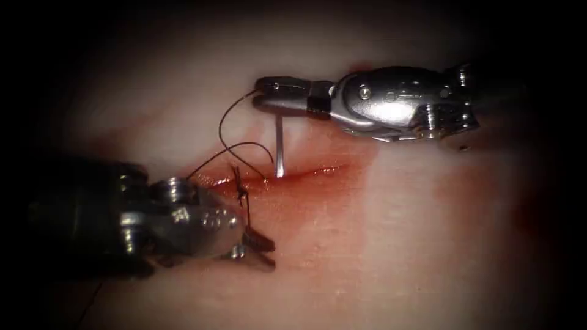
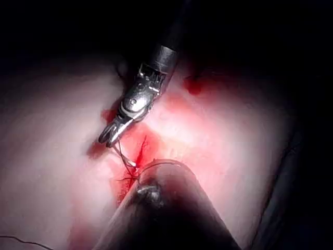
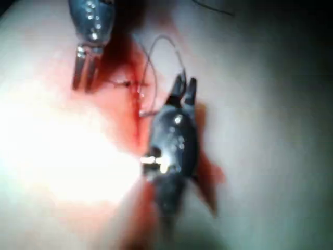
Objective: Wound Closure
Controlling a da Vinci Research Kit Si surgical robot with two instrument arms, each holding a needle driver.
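My right tool (image 1: 264,93) reaches in from the right above the cut (image 1: 312,171), jaws shut on the needle (image 1: 279,146) near its upper end. The needle hangs straight down and its lower end meets the tissue at the cut's upper edge. Dark thread (image 1: 223,122) curls from those jaws down to the cut between the needle and a knot (image 1: 242,192) at the cut's left end. My left tool (image 1: 262,252) lies below the knot, jaws open and holding nothing; a thread tail runs from the knot toward them. The right wrist view has the left tool (image 3: 85,70) open beside the right tool (image 3: 183,88).
Red fluid (image 1: 318,201) stains the tissue along and below the cut. The left wrist view has the right tool (image 2: 109,136) over the red cut with thread (image 2: 122,156) beneath it, and the left arm's dark shaft (image 2: 171,208) close by.
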